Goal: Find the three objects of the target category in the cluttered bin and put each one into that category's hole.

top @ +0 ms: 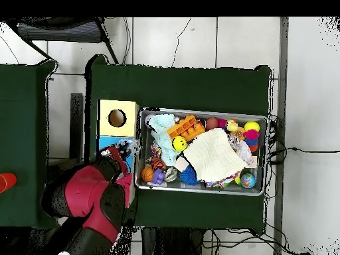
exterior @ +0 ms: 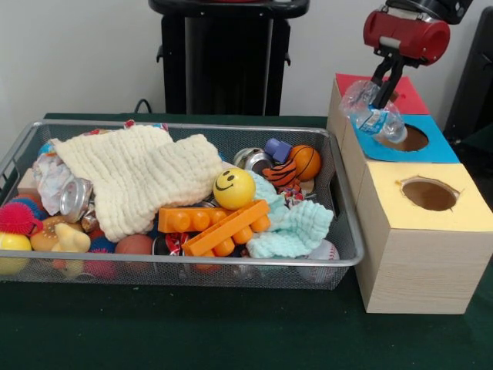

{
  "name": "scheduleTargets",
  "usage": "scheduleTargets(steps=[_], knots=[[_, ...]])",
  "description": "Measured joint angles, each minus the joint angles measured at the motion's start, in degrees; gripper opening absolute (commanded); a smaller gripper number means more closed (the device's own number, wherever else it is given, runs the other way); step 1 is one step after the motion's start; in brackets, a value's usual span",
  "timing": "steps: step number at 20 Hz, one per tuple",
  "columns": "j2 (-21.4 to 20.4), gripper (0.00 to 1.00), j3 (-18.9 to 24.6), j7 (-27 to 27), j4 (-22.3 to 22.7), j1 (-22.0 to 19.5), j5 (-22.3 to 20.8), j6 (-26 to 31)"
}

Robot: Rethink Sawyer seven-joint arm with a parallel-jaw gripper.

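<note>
My gripper [exterior: 383, 99] hangs at the right, over the row of boxes, shut on a crushed clear plastic bottle [exterior: 368, 117] with a blue label. The bottle dangles tilted just above the blue-topped box [exterior: 441, 146], beside its round hole [exterior: 414, 139]. Behind that box is a red-topped box [exterior: 406, 95]; in front is a yellow-topped box [exterior: 431, 220] with its own hole [exterior: 429, 194]. In the overhead view the red arm [top: 93, 199] covers most of the blue box [top: 106, 142]; the yellow box [top: 117, 118] shows fully.
The wire bin [exterior: 350, 254] holds a cream cloth [exterior: 139, 173], a yellow smiley ball [exterior: 233, 188], orange bricks [exterior: 223, 227], a small basketball [exterior: 306, 162], a crushed can [exterior: 75, 199], a mint cloth [exterior: 296, 227] and several other toys. The bin [top: 142, 147] lies beside the boxes.
</note>
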Motion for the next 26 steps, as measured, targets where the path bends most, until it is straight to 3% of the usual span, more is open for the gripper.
scheduleTargets(steps=[17,18,26], knots=[[6.34,0.00,-1.11,0.00,-0.19,6.07,3.59,0.49],[6.78,1.00,-1.50,0.00,-0.30,6.51,3.63,0.54],[7.97,1.00,-3.10,0.00,-0.71,7.43,3.76,2.83]])
